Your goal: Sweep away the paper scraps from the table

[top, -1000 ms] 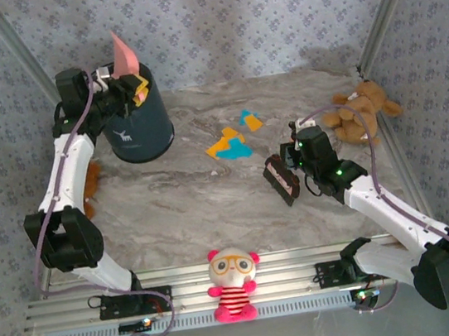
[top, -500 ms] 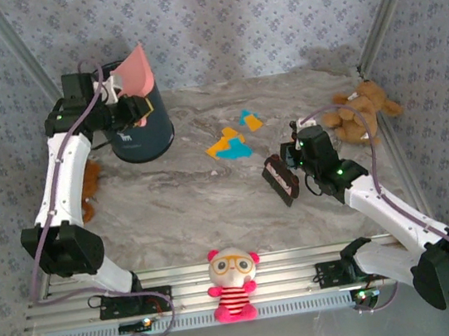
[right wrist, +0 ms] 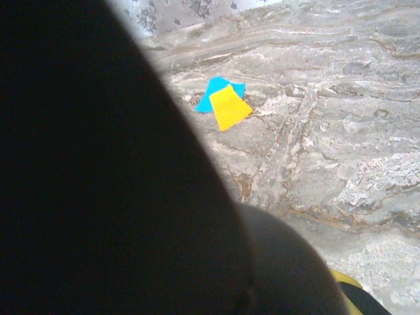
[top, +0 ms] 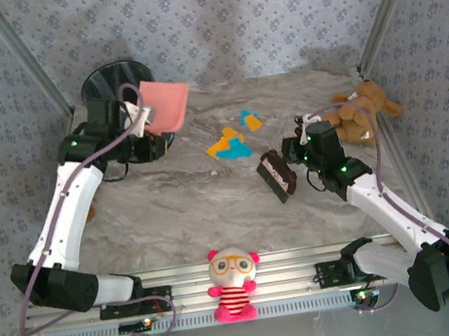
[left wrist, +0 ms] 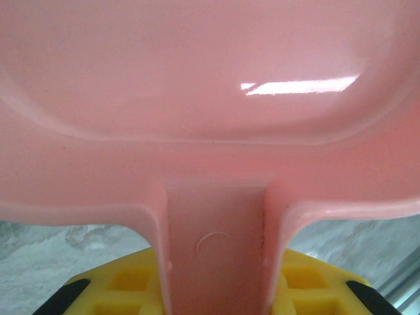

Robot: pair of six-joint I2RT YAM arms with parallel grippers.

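Observation:
Orange-yellow and teal paper scraps [top: 228, 144] lie in a small heap on the table [top: 204, 204] at centre back, with two more scraps [top: 249, 118] just beyond. In the right wrist view two overlapping scraps [right wrist: 224, 103] lie ahead. My left gripper [top: 141, 123] is shut on the handle of a pink dustpan [top: 167, 105], held in the air beside the bin; the pan [left wrist: 210, 85] spreads wide above my yellow fingers [left wrist: 125, 289]. My right gripper [top: 298, 153] is shut on a dark brush [top: 277, 175], right of the heap. The brush [right wrist: 98, 197] hides its jaws.
A dark bin [top: 116, 79] stands at the back left behind the left arm. A brown teddy bear [top: 359, 111] lies at the right wall. A striped doll [top: 234, 284] sits on the front rail [top: 304, 257]. Patterned walls close in three sides.
The left arm has swung the pink dustpan off the bin's mouth, down and to the right. The right gripper and brush have shifted slightly toward the scraps.

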